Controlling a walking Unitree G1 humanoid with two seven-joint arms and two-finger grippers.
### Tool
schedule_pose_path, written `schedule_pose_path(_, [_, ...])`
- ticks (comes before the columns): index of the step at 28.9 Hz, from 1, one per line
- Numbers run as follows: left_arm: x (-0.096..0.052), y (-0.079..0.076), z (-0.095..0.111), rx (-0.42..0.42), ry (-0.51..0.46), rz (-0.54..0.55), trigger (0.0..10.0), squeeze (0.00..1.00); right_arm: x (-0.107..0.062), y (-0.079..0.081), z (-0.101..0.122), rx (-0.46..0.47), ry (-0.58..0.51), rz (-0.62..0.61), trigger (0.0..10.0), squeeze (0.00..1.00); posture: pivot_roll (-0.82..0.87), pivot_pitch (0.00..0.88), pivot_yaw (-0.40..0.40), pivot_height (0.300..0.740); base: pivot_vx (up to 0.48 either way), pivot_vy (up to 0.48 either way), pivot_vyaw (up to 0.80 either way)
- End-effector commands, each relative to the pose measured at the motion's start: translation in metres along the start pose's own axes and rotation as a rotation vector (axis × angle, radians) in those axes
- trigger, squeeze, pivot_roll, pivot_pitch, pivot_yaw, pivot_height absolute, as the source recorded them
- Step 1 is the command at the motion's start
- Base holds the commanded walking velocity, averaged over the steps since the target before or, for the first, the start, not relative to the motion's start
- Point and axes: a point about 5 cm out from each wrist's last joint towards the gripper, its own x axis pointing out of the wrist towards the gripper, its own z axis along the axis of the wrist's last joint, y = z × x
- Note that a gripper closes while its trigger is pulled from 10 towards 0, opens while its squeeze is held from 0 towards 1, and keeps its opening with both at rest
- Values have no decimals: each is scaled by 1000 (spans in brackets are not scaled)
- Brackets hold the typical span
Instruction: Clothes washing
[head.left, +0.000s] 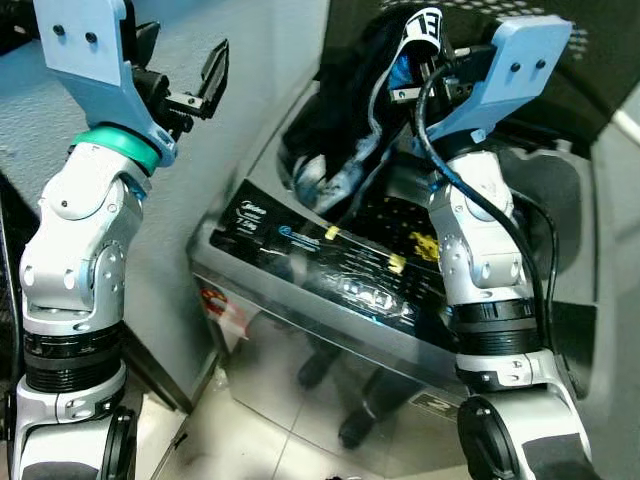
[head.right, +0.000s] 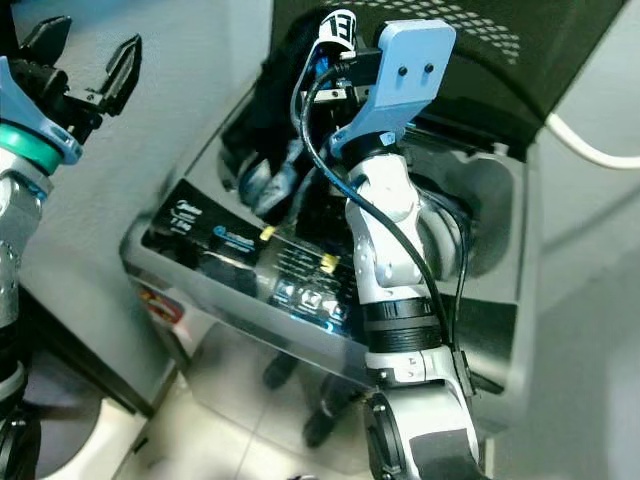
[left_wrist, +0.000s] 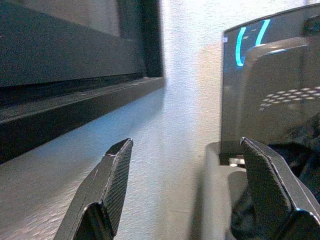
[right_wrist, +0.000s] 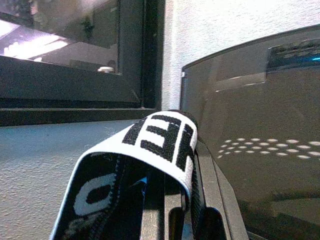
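Observation:
A top-loading washing machine (head.left: 330, 290) stands in front of me with its lid (head.right: 470, 60) raised. My right gripper (head.left: 425, 62) is held high over the open drum, shut on a dark garment (head.left: 345, 120) with a black-and-white lettered band (right_wrist: 150, 140). The garment hangs from the fingers down into the drum opening, with blue parts showing. My left gripper (head.left: 190, 75) is raised at the left beside the wall, open and empty, its fingers (left_wrist: 112, 190) spread wide.
A grey textured wall (head.left: 240, 120) runs along the machine's left side. The black control panel (head.left: 340, 255) with yellow stickers faces me. A white hose (head.right: 590, 145) crosses at the right. Glossy tiled floor (head.left: 250, 440) lies below.

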Motion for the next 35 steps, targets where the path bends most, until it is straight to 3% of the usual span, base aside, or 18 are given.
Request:
schedule_pose_path(1, [0, -3, -2, 5, 12, -10, 10000, 0, -1, -4, 1, -5, -3, -12, 10000, 0, 125, 33, -7, 740, 0, 0, 0])
schedule_pose_path(9, [-1, -3, -14, 8, 99, -72, 10000, 0, -1, -1, -1, -52, 0, 24, 10000, 0, 125, 33, -7, 740, 0, 0, 0])
schedule_pose_path(10, [-3, -6, -16, 55, 122, -153, 10000, 0, 0, 1, -1, -88, 5, 64, 10000, 0, 124, 32, -8, 740, 0, 0, 0])
schedule_pose_path(13, [-5, -9, -18, 89, 150, -228, 10000, 0, 1, 1, -1, -118, 12, 97, 10000, 0, 124, 32, -8, 740, 0, 0, 0])
schedule_pose_path(15, [-7, -12, -24, 129, 216, -343, 10000, 0, 3, 1, -6, -166, 57, 156, 10000, 0, 122, 31, -11, 740, 0, 0, 0])
schedule_pose_path(19, [-7, -18, -41, -13, 338, -427, 10000, 0, 10, -15, -27, -240, 222, 87, 10000, 0, 116, 30, -11, 740, 0, 0, 0])
schedule_pose_path(22, [-4, -24, -48, -14, 362, -460, 10000, 0, 12, -21, -37, -265, 293, 45, 10000, 0, 117, 31, -14, 740, 0, 0, 0])
schedule_pose_path(25, [-2, -26, -52, -11, 374, -477, 10000, 0, 14, -22, -40, -252, 308, 33, 10000, 0, 116, 34, -17, 740, 0, 0, 0])
schedule_pose_path(28, [15, -23, -63, 47, 399, -459, 10000, 0, 19, -21, -49, -217, 370, 30, 10000, 0, 116, 37, -18, 740, 0, 0, 0])
schedule_pose_path(31, [23, -26, -61, 52, 390, -463, 10000, 0, 20, -22, -55, -193, 407, 20, 10000, 0, 112, 46, -14, 740, 0, 0, 0])
schedule_pose_path(33, [28, -32, -54, 58, 358, -487, 10000, 0, 17, -18, -68, -167, 487, 62, 10000, 0, 104, 54, -7, 740, 0, 0, 0])
schedule_pose_path(35, [28, -32, -54, 58, 358, -487, 10000, 0, 17, -18, -68, -167, 487, 62, 10000, 0, 104, 54, -7, 740, 0, 0, 0])
